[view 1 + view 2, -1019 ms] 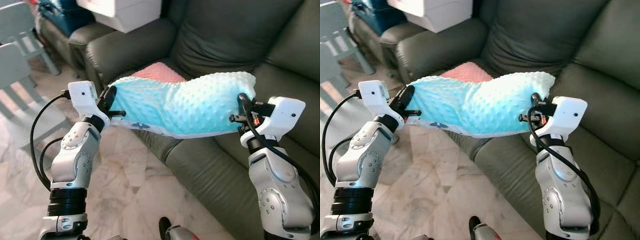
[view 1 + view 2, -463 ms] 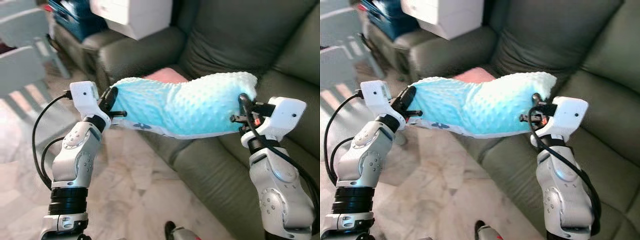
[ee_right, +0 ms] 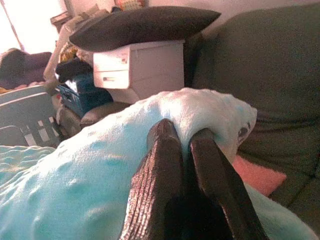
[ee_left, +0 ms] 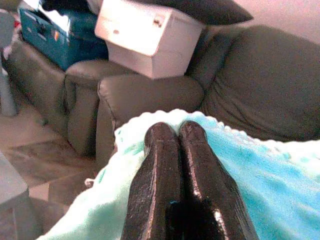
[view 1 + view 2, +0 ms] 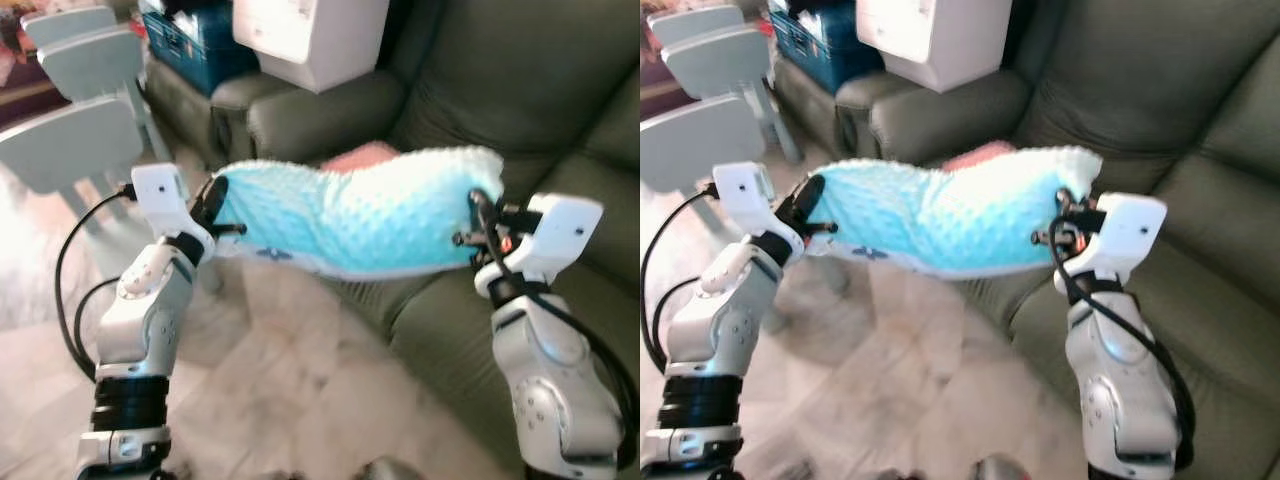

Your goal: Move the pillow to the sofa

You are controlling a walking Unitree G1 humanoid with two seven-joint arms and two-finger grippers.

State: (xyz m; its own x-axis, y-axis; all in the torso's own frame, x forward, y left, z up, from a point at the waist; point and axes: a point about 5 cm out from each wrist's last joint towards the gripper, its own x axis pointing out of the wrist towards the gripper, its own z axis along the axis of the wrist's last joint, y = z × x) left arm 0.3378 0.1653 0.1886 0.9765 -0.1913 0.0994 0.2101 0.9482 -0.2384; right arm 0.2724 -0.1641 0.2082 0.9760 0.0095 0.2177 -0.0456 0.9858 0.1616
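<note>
The whole view has shifted since a second ago — the robot walks, and the sofa (image 5: 560, 150) armrest sits further right. Left pincer (image 5: 212, 205) and right pincer (image 5: 478, 222) each pinch closed on one end of the pillow (image 5: 350, 215). Carrying step — next, lower it over the seat and release.

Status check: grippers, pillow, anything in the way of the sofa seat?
Left gripper and right gripper each shut on one end of the pillow. Pillow held level above the sofa edge. Pink cushion on the seat behind.

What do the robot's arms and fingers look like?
Both arms are shiny silver with round joints and a black ring low on the left one. Each wrist carries a white boxy block. Black cables loop beside them. The left gripper and right gripper each have two long, glossy black fingers.
</note>
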